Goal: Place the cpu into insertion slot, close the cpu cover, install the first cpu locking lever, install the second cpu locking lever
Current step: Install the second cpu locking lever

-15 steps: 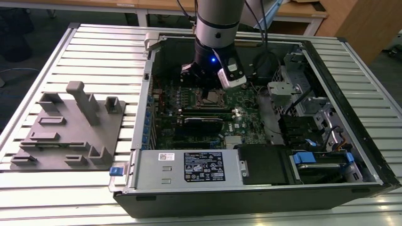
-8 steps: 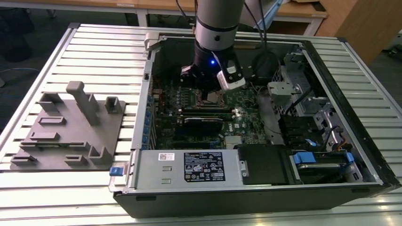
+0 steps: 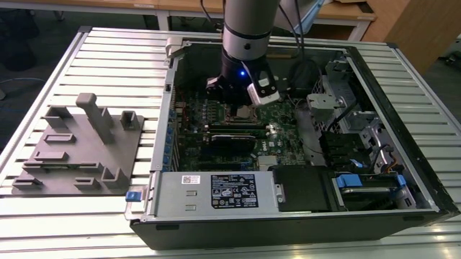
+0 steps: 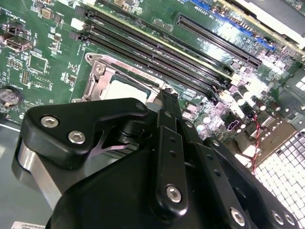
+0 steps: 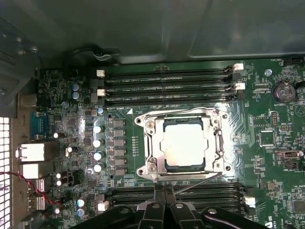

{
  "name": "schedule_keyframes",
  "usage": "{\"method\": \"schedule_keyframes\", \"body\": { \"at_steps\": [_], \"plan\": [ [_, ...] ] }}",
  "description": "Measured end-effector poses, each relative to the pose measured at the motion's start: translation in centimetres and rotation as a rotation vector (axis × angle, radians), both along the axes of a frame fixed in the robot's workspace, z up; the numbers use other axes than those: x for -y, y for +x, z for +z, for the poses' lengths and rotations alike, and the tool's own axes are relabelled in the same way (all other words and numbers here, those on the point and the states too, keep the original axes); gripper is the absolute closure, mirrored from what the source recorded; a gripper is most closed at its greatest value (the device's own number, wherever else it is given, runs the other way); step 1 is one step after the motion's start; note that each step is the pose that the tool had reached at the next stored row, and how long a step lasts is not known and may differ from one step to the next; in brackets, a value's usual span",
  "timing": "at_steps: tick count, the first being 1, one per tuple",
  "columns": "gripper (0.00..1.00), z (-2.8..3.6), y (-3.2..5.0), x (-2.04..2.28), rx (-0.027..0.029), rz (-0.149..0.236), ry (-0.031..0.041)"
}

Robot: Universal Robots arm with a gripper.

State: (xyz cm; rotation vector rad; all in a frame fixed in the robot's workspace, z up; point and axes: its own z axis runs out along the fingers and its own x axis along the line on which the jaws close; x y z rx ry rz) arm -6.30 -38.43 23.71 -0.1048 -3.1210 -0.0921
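Note:
The cpu lies flat in the insertion slot on the green motherboard, its silvery top showing. The cpu cover lies down around it as a metal frame. One thin locking lever slants from the socket's corner to my fingertips. Another wire lever runs along the opposite edge of the socket. My gripper is shut, with its tips beside the socket at the slanting lever's end. I cannot tell whether it holds or merely touches it. The second wrist view shows the gripper just past the cpu. The gripper also hangs inside the case.
Long black memory slots flank the socket on both sides. The open computer case walls in the board, with cables and drive bays at the exterior view's right. A grey fixture sits on the slatted table at the exterior view's left.

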Motion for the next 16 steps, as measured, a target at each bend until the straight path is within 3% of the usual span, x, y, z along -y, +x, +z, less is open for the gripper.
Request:
{"method": "schedule_keyframes", "body": {
  "at_steps": [16],
  "plan": [
    [0.89,-0.78,-0.32,0.2,0.0002,0.0,0.0004]
  ]
}}
